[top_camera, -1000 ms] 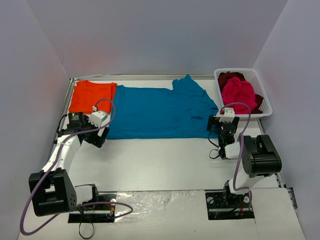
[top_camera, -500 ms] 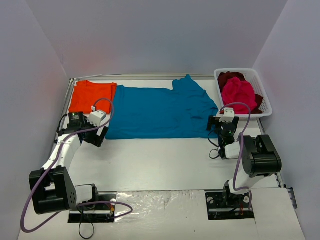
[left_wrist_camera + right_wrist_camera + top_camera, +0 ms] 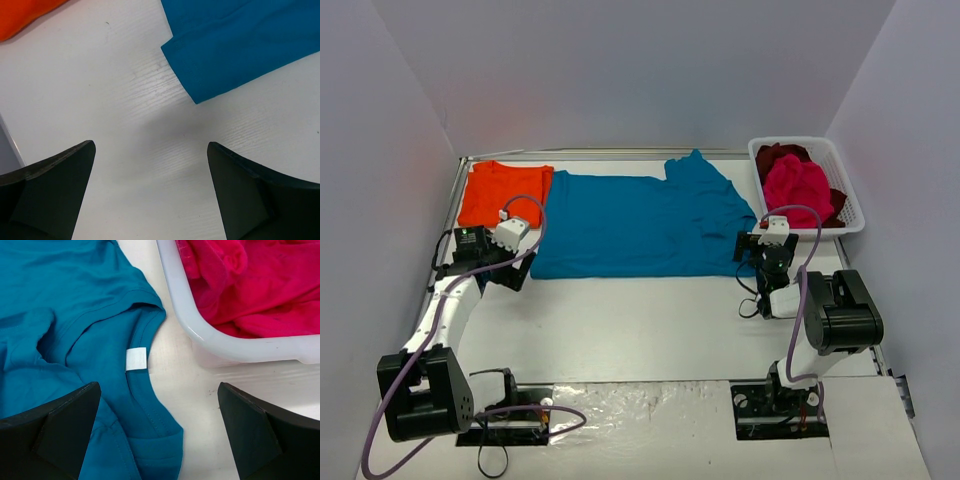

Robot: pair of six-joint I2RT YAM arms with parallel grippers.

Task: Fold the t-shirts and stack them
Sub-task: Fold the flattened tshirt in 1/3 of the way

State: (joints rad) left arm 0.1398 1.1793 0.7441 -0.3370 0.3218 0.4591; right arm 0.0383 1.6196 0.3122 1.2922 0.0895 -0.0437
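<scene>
A teal-blue t-shirt lies spread flat across the back of the table. Its near left corner shows in the left wrist view, its collar with a white tag in the right wrist view. An orange t-shirt lies folded at the back left. Magenta-pink and dark red t-shirts sit bunched in the basket. My left gripper hangs open over bare table just left of the teal corner. My right gripper is open at the teal shirt's right edge, by the collar.
The white slotted basket stands at the back right, its rim close beside my right gripper. White walls close the table in on three sides. Purple cables loop over both arms.
The left arm has drifted a little to the left and back, away from the teal shirt's corner. The right arm and the shirts have not moved.
</scene>
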